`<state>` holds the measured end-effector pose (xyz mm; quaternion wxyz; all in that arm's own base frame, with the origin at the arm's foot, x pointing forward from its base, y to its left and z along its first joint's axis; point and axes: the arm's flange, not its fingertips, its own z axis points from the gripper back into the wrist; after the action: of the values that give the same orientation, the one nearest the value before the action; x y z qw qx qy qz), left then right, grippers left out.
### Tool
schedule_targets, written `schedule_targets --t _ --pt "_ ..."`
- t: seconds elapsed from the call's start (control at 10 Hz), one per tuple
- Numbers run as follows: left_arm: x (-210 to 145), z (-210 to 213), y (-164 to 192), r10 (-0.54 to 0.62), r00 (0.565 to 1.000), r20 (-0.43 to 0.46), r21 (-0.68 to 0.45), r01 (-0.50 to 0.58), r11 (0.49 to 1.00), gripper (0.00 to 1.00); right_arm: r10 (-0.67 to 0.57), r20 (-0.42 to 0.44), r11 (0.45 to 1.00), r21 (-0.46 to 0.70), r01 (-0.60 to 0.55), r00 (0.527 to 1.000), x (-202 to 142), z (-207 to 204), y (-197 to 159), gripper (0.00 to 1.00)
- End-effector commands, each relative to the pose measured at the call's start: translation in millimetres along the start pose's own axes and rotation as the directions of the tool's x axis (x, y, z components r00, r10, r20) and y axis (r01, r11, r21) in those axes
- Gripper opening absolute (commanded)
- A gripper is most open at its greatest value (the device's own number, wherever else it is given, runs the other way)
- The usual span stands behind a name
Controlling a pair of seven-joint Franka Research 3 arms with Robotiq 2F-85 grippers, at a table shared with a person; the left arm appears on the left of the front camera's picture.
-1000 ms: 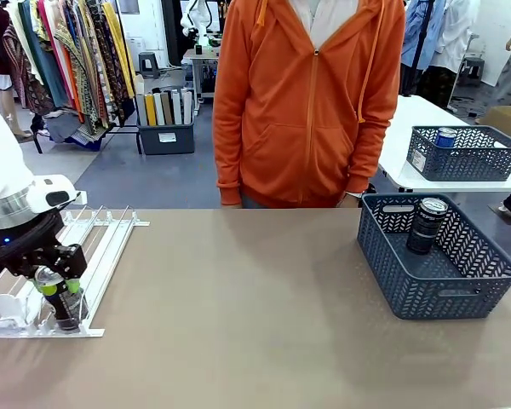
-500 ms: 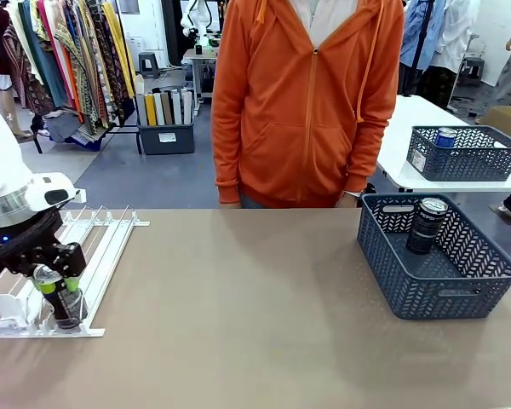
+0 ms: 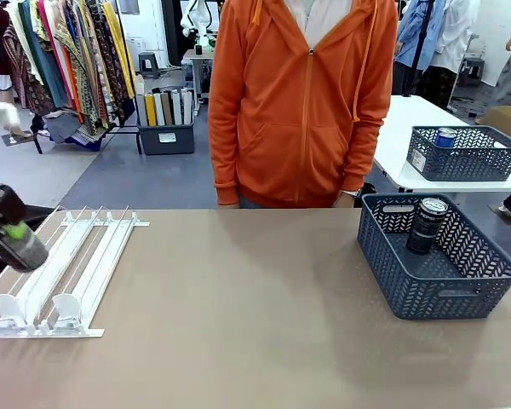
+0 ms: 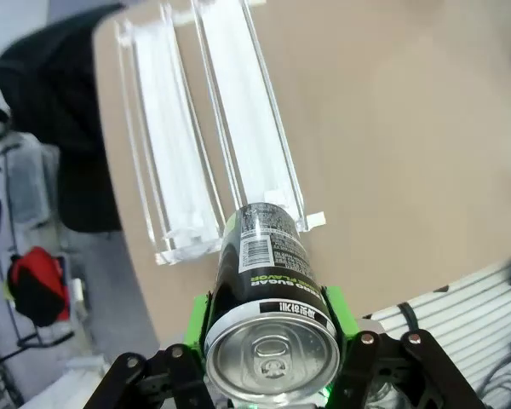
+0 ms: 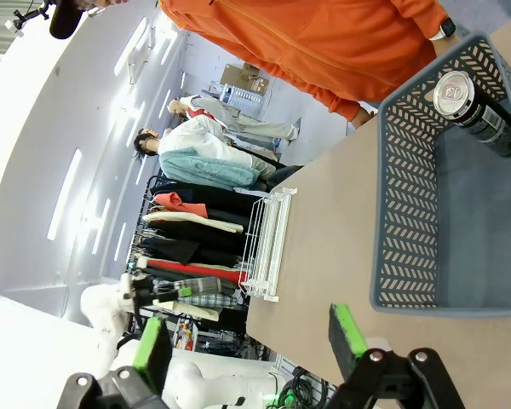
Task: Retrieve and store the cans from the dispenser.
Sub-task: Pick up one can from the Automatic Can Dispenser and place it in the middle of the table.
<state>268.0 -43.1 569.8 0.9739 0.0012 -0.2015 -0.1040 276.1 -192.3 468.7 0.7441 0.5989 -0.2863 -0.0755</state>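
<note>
At pic's left edge, blurred left end effector (image 3: 2,230) grips dark can (image 4: 268,307); right (image 5: 249,341) open.

Dark can (image 5: 477,109) upright in blue basket (image 5: 406,223), table's far corner.

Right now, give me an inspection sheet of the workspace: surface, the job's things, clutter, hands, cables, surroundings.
Surface: tan table, bare in the middle.
Job's things: white dispenser at the robot's left, lanes showing no cans; one black can in the left hand; another black can upright in the blue basket.
Clutter: nothing seen.
Hands: left hand shut on the black can, lifted beside the dispenser; right hand open, holding nothing.
Cables: nothing seen on the table.
Surroundings: person in an orange hoodie at the far edge; clothes rack; second basket on a white table.
</note>
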Motion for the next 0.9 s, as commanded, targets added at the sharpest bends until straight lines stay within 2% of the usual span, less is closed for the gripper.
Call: schedule_targets --t 0.0,0.1,0.2,0.6,0.7,0.8 --pt "-71.5 -18.1 0.2 0.018 0.994 0.106 -0.003 -0.018 1.000 0.00 -0.002 0.020 1.000 0.025 0.001 1.000 3.2 -1.9 4.5 1.00" --pt "-74.4 -25.3 6.3 0.049 0.993 0.107 -0.049 -0.044 0.998 0.00 -0.002 0.020 1.000 0.025 0.001 1.000 3.2 -1.9 4.5 1.00" --pt "-12.5 26.1 -0.6 0.004 0.998 0.062 0.005 -0.004 1.000 0.00 -0.002 0.020 1.000 0.025 0.001 1.000 3.2 -1.9 4.5 1.00" --pt "-18.0 25.6 -0.6 0.010 0.999 0.053 -0.003 -0.010 1.000 0.00 -0.002 0.020 1.000 0.025 0.001 1.000 3.2 -1.9 4.5 1.00" --pt "-3.2 23.2 -6.3 0.046 0.996 0.075 -0.075 -0.040 0.996 0.00 -0.002 0.020 1.000 0.025 0.001 1.000 3.2 -1.9 4.5 1.00" --pt "27.0 22.1 -30.5 0.015 0.994 0.104 -0.097 -0.005 0.995 0.00 -0.002 0.020 1.000 0.025 0.001 1.000 3.2 -1.9 4.5 1.00"
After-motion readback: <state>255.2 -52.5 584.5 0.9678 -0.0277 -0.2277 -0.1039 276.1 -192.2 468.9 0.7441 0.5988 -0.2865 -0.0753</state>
